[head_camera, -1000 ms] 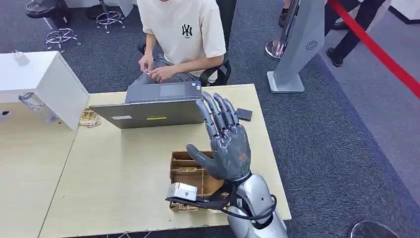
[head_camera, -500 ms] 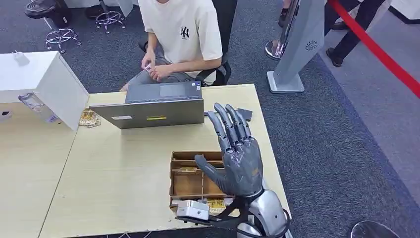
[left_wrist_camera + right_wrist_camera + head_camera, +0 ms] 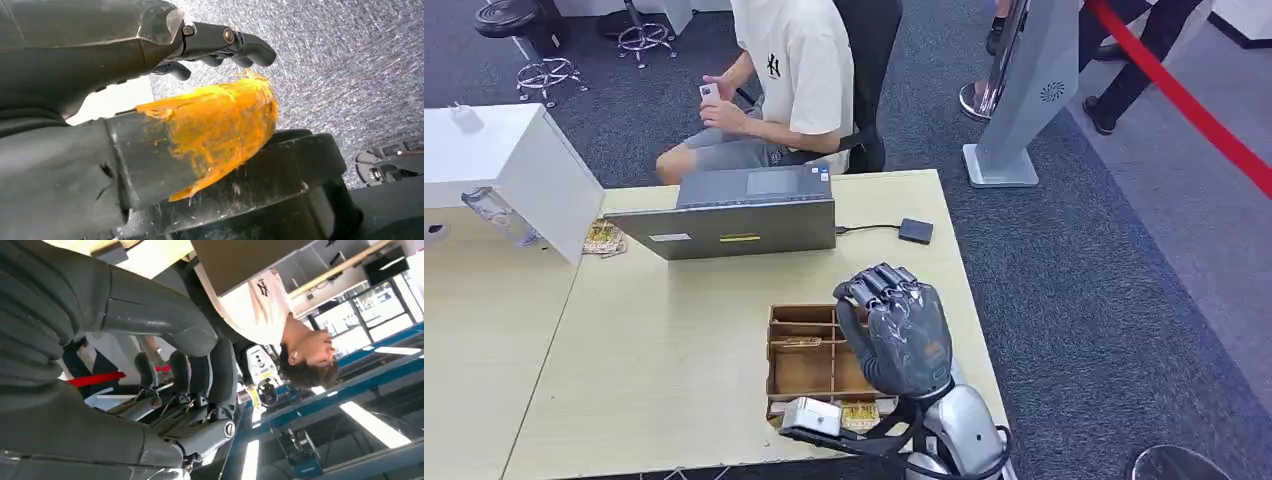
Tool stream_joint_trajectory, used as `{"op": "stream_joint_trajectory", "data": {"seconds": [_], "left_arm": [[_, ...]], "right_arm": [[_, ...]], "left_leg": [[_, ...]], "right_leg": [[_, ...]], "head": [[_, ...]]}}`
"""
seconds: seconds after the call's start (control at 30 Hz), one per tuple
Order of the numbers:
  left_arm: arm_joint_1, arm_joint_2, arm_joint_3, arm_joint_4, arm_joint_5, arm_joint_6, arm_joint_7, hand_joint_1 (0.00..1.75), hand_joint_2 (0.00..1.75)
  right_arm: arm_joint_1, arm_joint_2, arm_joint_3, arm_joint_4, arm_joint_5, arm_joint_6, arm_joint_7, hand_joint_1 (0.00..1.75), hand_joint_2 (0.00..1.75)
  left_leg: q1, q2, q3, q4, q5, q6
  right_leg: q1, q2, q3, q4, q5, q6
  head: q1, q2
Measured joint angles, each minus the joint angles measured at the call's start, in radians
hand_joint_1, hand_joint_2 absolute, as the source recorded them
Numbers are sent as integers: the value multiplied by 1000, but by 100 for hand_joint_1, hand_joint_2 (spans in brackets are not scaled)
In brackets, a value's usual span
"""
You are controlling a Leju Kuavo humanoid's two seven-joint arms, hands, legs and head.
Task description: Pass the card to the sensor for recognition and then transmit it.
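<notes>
Two hands, no card in either

Two robot hands are visible. The right hand point(image 3: 896, 335) is raised over the near right part of the wooden table point(image 3: 654, 330), directly above the right side of a brown compartment tray point(image 3: 802, 362). Its back faces the head camera and its fingers point(image 3: 876, 284) are curled forward and down, with the thumb point(image 3: 849, 318) bent in beside them; from the right wrist view the fingers bend over an open palm with nothing between them. The left hand point(image 3: 150, 115) hangs over speckled grey carpet; in the left wrist view its dark fingers point(image 3: 235, 47) are spread apart and grip nothing, and an orange patch covers part of the thumb.

Yellowish printed cards point(image 3: 858, 412) lie in the tray's compartments, at its near edge just beside the silver wrist; the print is too small to read. A small dark sensor point(image 3: 915, 231) sits flat on the far right corner of the table, joined by a thin cable to a grey laptop point(image 3: 734, 215) whose lid faces the robot. It lies well apart from the right hand.

Behind the laptop a person in a cream shirt point(image 3: 794, 70) sits on a dark chair, holding a small pale object, possibly a card point(image 3: 708, 92). A white box point(image 3: 514, 165) stands at the table's far left.
</notes>
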Motion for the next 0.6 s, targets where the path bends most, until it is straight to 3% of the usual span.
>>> {"op": "stream_joint_trajectory", "data": {"seconds": [0.27, 0.3, 0.4, 0.6], "left_arm": [[-1, 0, 0, 0, 21, 0, -1, 0, 0], [-1, 0, 0, 0, 25, 0, -1, 0, 0], [-1, 0, 0, 0, 34, 0, -9, 0, 0], [-1, 7, 0, 0, 52, -7, -27, 0, 0]], "right_arm": [[9, -5, -8, 63, 37, 22, 18, 89, 175], [9, -6, -8, 75, 42, 23, 19, 79, 175], [7, -6, -8, 96, 47, 24, 21, 72, 175], [-1, -8, -8, 143, 52, 29, 24, 72, 175]], "left_leg": [[0, 0, 0, 0, 0, 0], [0, 0, 0, 0, 0, 0], [0, 0, 0, 0, 0, 0], [0, 0, 0, 0, 0, 0]], "right_leg": [[0, 0, 0, 0, 0, 0], [0, 0, 0, 0, 0, 0], [0, 0, 0, 0, 0, 0], [0, 0, 0, 0, 0, 0]], "head": [[0, 0], [0, 0], [0, 0], [0, 0]]}}
